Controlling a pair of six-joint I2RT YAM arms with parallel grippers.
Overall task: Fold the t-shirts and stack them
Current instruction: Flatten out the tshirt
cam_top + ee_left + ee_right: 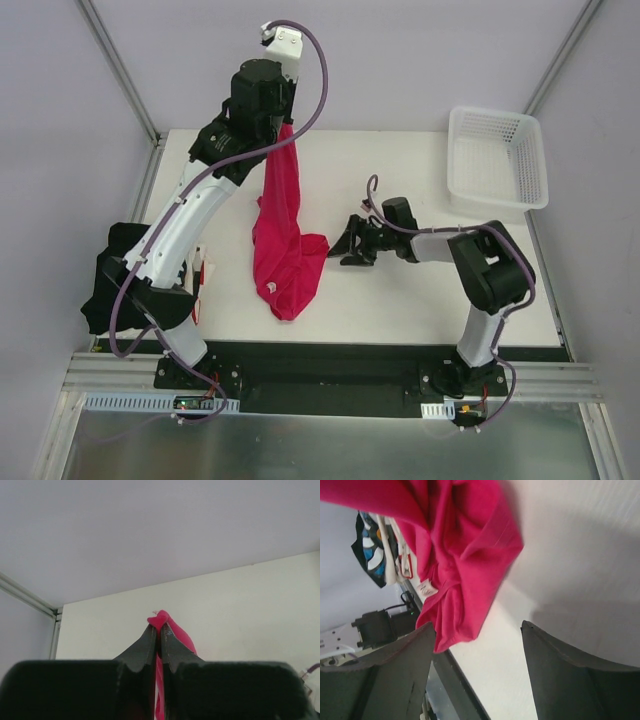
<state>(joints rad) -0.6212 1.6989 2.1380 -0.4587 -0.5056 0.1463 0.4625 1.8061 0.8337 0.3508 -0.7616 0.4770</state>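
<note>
My left gripper (287, 128) is raised over the back of the table and shut on the top of the crimson-pink t-shirt (283, 235). The shirt hangs down in a long strip and its lower part rests bunched on the table. In the left wrist view the jaws (160, 626) pinch a fold of the pink cloth (170, 622). My right gripper (347, 245) is open and empty, low over the table just right of the shirt's lower part; the right wrist view shows that pink cloth (465, 555) ahead of its fingers (478, 627). The black printed t-shirt (115, 270) lies in a pile at the left edge.
A white lattice basket (497, 160) stands at the back right corner. White and red cloth edges (203, 280) show beside the black shirt under the left arm. The white table (420, 310) ends at a black front rail.
</note>
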